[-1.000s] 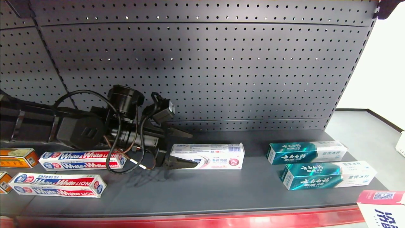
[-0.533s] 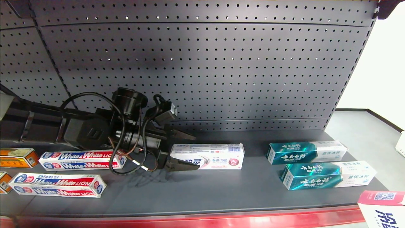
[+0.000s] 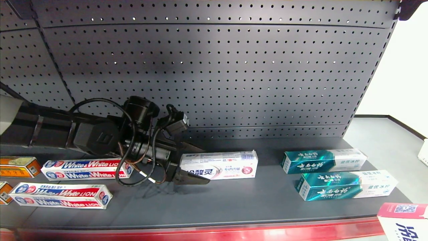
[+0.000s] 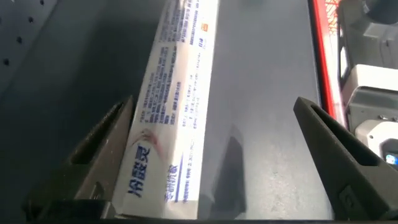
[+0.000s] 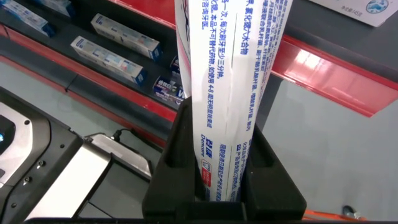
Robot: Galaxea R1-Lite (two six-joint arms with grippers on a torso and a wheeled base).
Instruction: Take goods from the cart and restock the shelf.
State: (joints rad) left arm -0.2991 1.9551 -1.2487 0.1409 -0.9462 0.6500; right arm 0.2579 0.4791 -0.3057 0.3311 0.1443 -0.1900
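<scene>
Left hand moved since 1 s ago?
Yes. Against the unmoved white toothpaste box, the left hand shifted slightly right and toward the shelf front, uncovering its print.

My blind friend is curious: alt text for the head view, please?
The left arm's open pincer straddles the left end of a white toothpaste box lying on a grey shelf. Red-and-white boxes lie to its left, two teal boxes to its right, and a pink-and-white box shows at the lower right corner.

Left hand [image 3: 204, 165] still wide open, near finger now clear of white toothpaste box [image 3: 230, 164]
</scene>
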